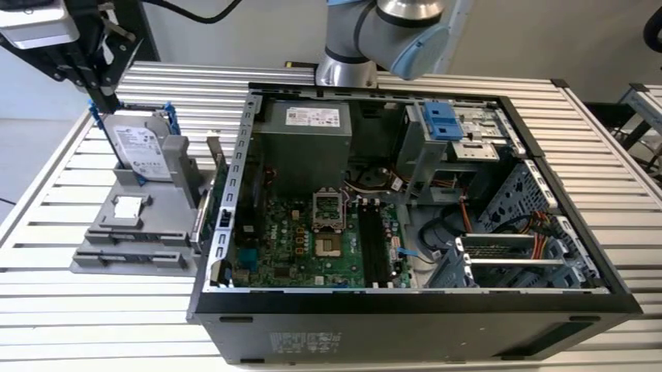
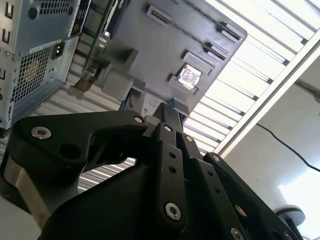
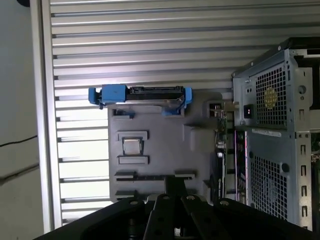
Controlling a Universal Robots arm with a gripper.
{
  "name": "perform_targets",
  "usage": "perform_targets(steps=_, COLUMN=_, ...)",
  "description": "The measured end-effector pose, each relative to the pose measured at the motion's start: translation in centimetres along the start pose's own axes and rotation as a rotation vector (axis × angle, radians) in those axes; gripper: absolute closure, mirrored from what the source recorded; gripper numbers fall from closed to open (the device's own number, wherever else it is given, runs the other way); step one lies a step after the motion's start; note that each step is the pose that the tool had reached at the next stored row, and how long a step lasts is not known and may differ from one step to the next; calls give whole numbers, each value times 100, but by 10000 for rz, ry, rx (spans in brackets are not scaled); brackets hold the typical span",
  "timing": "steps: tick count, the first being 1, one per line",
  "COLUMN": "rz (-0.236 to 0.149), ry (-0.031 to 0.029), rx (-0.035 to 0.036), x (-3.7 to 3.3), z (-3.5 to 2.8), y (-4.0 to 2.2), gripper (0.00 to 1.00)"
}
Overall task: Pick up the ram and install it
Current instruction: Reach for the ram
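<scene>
Exterior view: open case (image 1: 414, 314) on a slatted table (image 1: 62, 310), motherboard (image 1: 300, 248) exposed. Long black memory slots (image 1: 374, 248) sit just to the exterior view's right of the board's middle.

Grey holder (image 1: 166, 205) stands on the table beside the case, at the exterior view's left.
- Hard drive (image 1: 135, 147) in a blue frame sits propped up at the holder's far end.
- Small square chip (image 1: 126, 208) lies at mid-holder.
- Ram (image 1: 139, 250) sits edge-up in a slot at the holder's near end, lower left of frame. It shows as a thin dark strip.

Gripper (image 1: 104, 97) hangs at upper left of frame, above the holder's far end, its tip close to the blue frame. The arm's base joint rises behind the case at top centre.

First wrist view: looks down on the holder (image 3: 165, 145).
- Drive (image 3: 142, 95), chip (image 3: 131, 146) and ram (image 3: 150, 176) line up in that order toward the gripper (image 3: 175, 184).
- Fingers read as one dark block, pressed together, with nothing between them.
- Ram lies in its slot, untouched.
- Rear of the case (image 3: 280, 125) is alongside the holder.

Second wrist view: gripper (image 2: 169, 112) seen from behind its linkages, the tips meeting, empty. The chip (image 2: 189, 76) and holder (image 2: 150, 45) lie beyond it.
</scene>
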State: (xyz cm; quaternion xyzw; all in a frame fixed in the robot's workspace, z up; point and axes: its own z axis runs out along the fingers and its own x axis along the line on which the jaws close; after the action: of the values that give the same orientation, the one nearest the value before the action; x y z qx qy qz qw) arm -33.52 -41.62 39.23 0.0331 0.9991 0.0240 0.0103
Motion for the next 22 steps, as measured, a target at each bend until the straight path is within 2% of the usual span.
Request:
perform_targets(steps=14, rz=0, ry=-1, rx=0, x=9, z=-8, y=-208, gripper=100)
perform_targets(steps=22, rz=2, ry=-1, rx=-1, x=24, z=-10, y=-252, gripper=100)
